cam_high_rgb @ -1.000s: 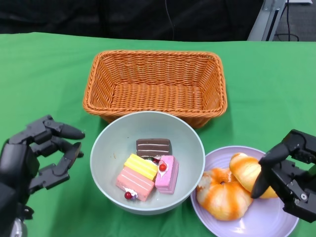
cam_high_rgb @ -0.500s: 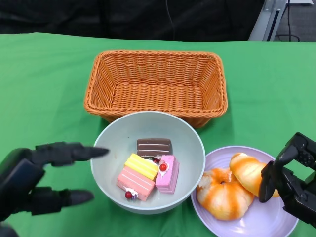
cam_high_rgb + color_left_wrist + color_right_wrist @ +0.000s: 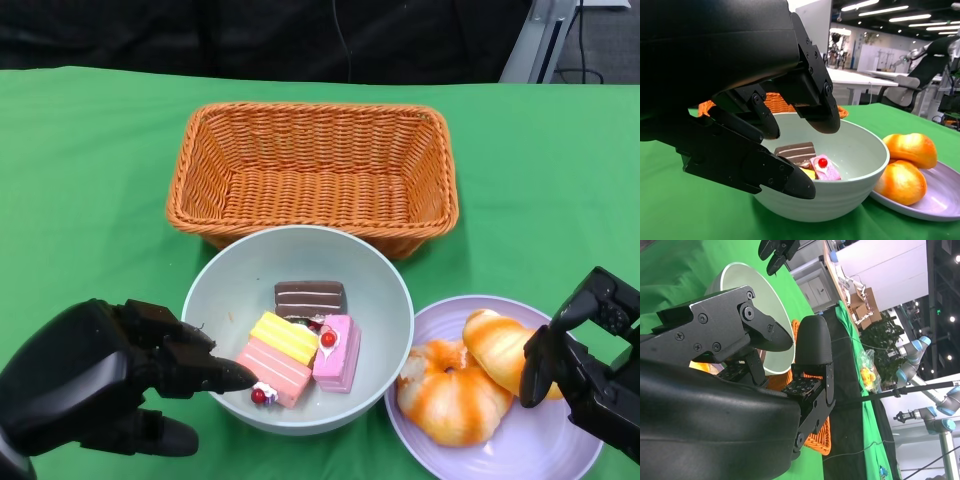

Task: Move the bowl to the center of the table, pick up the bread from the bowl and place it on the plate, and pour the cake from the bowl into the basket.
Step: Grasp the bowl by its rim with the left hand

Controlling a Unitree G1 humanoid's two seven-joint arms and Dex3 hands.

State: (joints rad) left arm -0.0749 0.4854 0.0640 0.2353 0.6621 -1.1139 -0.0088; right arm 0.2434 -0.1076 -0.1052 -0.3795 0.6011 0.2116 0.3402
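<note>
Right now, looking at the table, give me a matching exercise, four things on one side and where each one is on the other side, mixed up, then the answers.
Things:
1. cakes
2. bread
3. basket
4. left hand

Places:
A. on the purple plate
B. at the near left rim of the bowl, holding nothing
C. inside the bowl
D. behind the bowl, farther from the robot

Pairs: 1-C, 2-A, 3-D, 4-B

Left hand (image 3: pixel 100 380) fingers spread, right hand (image 3: pixel 585 365) fingers closed, both empty
</note>
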